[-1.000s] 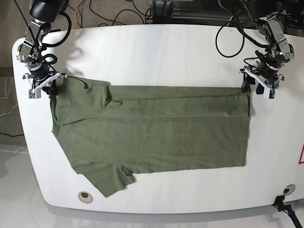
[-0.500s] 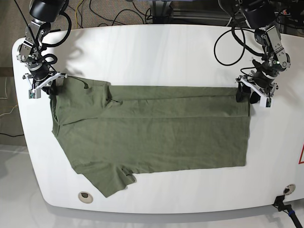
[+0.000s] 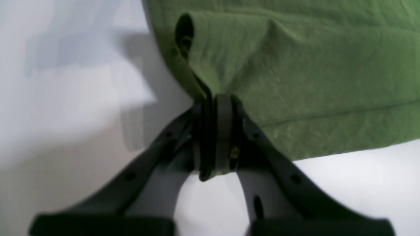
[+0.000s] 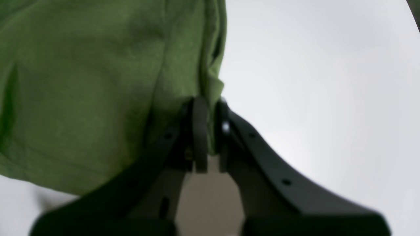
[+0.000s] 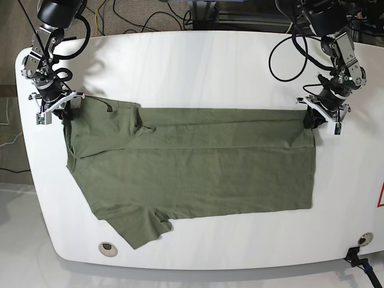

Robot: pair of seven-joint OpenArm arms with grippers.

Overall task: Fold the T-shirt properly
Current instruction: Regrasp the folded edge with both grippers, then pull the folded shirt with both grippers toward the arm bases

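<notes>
The olive-green T-shirt lies flat across the white table, its far long edge folded over toward the front and one sleeve at the front left. My left gripper is shut on the shirt's far right corner; in the left wrist view the gripper pinches a bunched fold of fabric. My right gripper is shut on the shirt's far left corner; in the right wrist view the gripper clamps the cloth edge.
Black cables run along the table's far edge. A round grommet sits near the front left edge. A black fitting sits at the front right corner.
My left gripper has moved in over the shirt's far right corner and shut on it, lifting the cloth a little. The right arm has not moved.
</notes>
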